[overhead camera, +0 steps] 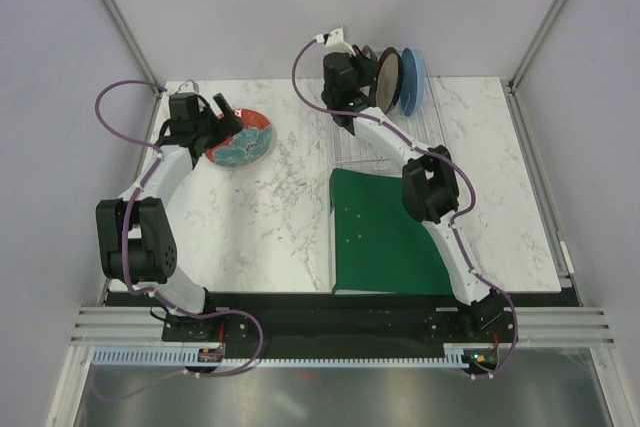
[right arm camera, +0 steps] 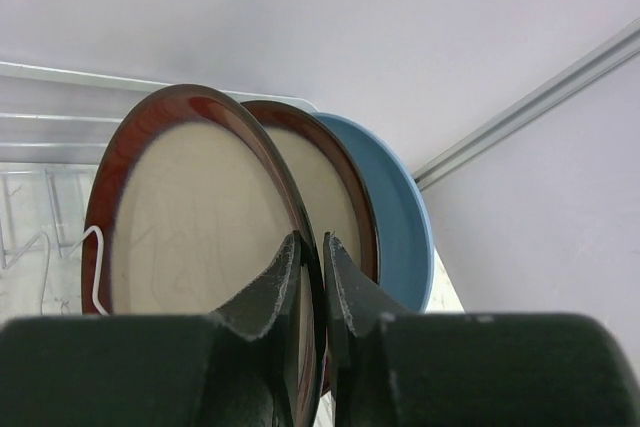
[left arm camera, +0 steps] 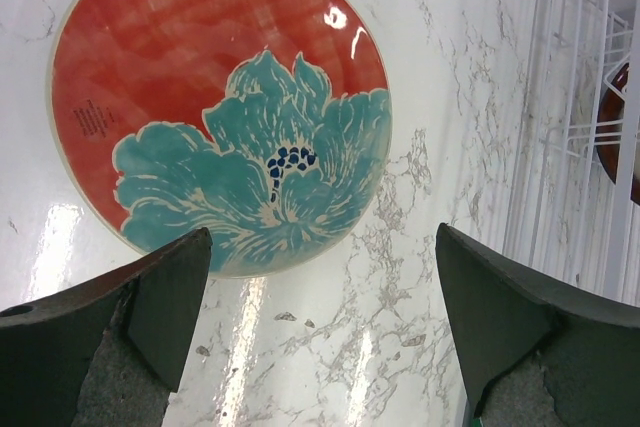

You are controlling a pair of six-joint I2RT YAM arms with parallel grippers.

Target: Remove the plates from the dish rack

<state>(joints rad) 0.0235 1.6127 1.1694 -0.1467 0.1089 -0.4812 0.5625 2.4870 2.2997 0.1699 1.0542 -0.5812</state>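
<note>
The red plate with the teal flower (overhead camera: 243,139) lies flat on the marble table at the back left; it also shows in the left wrist view (left arm camera: 220,107). My left gripper (overhead camera: 222,128) (left arm camera: 322,232) is open and empty, just off that plate's near edge. My right gripper (overhead camera: 372,87) (right arm camera: 312,239) is shut on the rim of a dark-red-rimmed plate with a cream centre (right arm camera: 190,217) (overhead camera: 387,80), which stands upright. A second plate of the same look (right arm camera: 340,197) and the light blue plate (right arm camera: 400,217) (overhead camera: 414,80) stand right behind it. The clear dish rack (overhead camera: 362,142) (left arm camera: 580,117) sits below them.
A flat green folder (overhead camera: 385,232) lies on the table in front of the rack, under the right arm. Grey walls and metal frame posts (overhead camera: 540,37) close in the back and sides.
</note>
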